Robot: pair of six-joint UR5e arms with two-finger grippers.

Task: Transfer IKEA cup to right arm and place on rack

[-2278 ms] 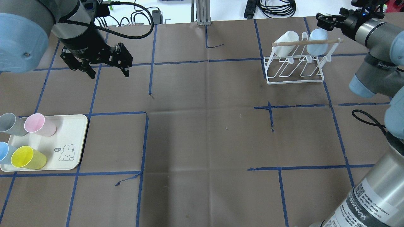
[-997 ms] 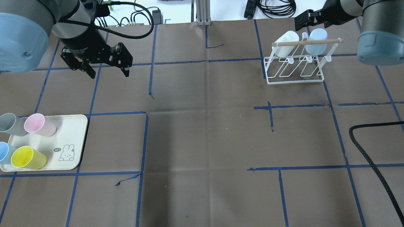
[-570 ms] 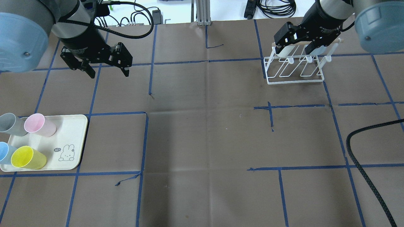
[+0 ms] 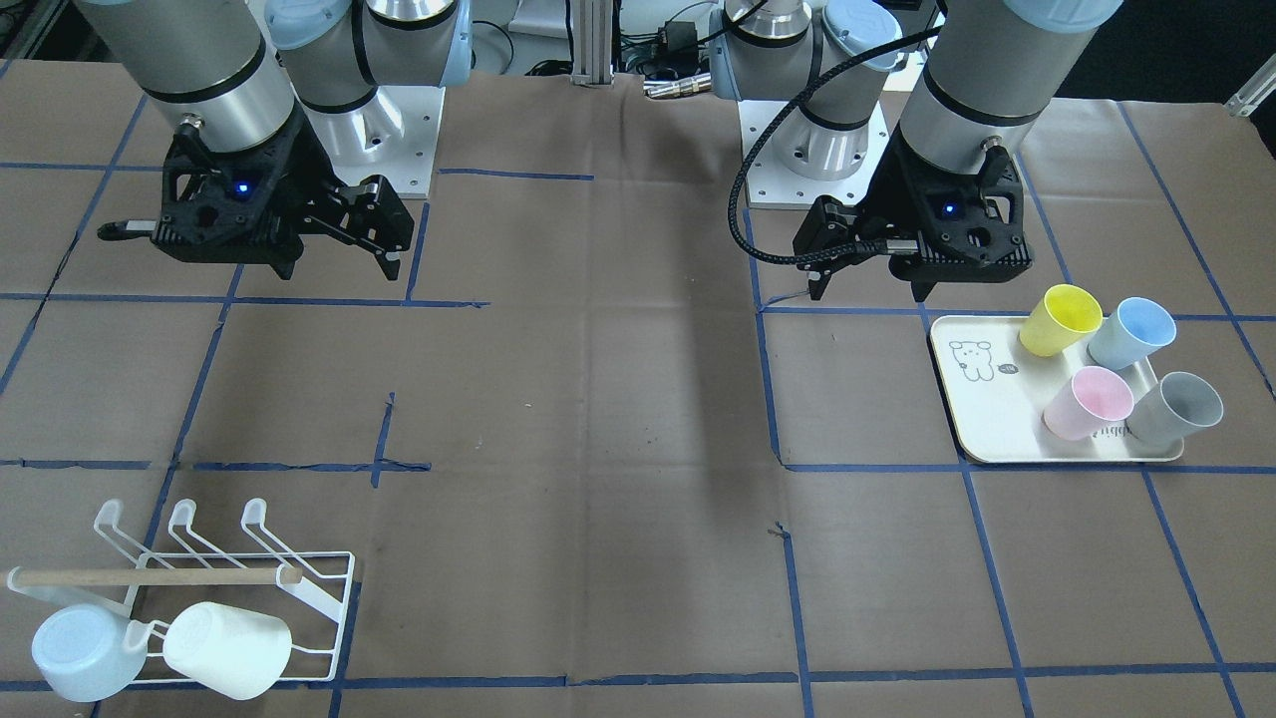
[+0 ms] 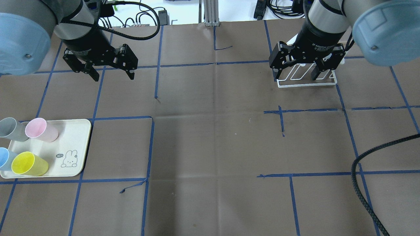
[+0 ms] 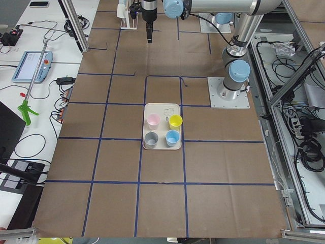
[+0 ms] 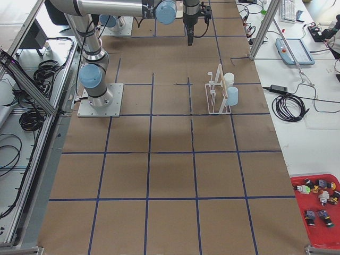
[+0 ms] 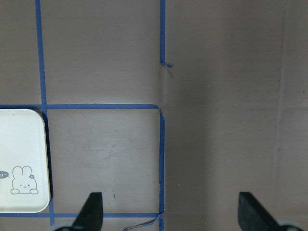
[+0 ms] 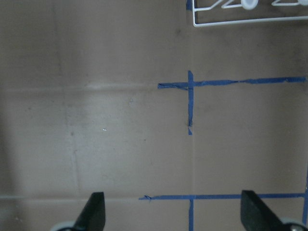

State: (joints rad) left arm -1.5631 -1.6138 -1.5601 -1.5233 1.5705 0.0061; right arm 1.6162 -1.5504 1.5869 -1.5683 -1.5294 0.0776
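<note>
Four cups lie on a cream tray [image 5: 75, 144]: yellow [image 5: 28, 164], pink [image 5: 41, 129], grey [image 5: 11, 128] and blue [image 5: 5, 159]. My left gripper [image 5: 113, 73] is open and empty, above the table beyond the tray; it is also in the front view [image 4: 869, 292]. My right gripper [image 5: 295, 75] is open and empty, high over the bare table, short of the white wire rack [image 5: 305, 86]. In the front view the rack [image 4: 348, 608] holds a white cup [image 4: 227, 648] and a pale-blue cup [image 4: 80, 653] under its wooden dowel [image 4: 150, 576]. I cannot tell which cup is meant.
Brown paper with blue tape lines covers the table. A braided black cable [image 5: 361, 183] hangs over the right front of the table. The right wrist view shows the rack's base wire [image 9: 250, 22] at its top edge; the left wrist view shows the tray's corner [image 8: 21, 163].
My right arm has swung in from the far right edge to over the bare table short of the rack, and hides the rack's two cups in the overhead view. My left arm has not moved.
</note>
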